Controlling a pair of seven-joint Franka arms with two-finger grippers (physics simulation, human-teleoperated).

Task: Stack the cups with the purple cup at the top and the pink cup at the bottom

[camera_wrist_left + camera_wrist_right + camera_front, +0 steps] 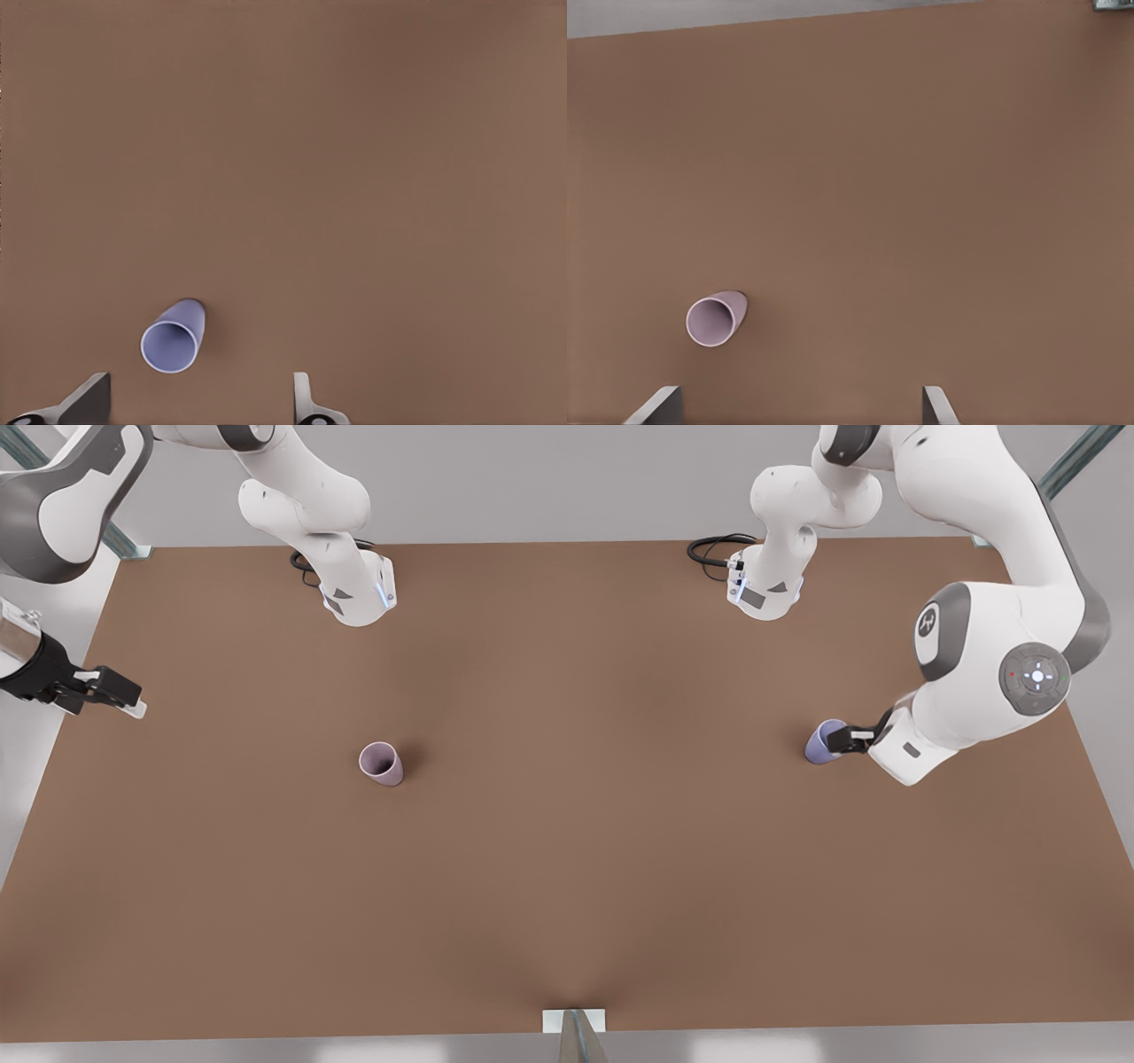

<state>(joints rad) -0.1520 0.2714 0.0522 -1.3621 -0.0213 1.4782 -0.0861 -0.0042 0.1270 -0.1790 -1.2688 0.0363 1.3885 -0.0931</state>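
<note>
Your left tool (852, 737), fingers spread, sits right beside the purple cup (825, 741) well in from the counter's edge; right tool (111, 693), spread, waits far from the pink cup (381, 763).

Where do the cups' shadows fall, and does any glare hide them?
Front view: soft, even light, no glare; the pink cup casts a faint shadow toward that view's right; the purple cup sits by the left gripper; the right gripper waits at the table edge. Wrist views: flat light, faint shadow beside each cup, jaws open.
</note>
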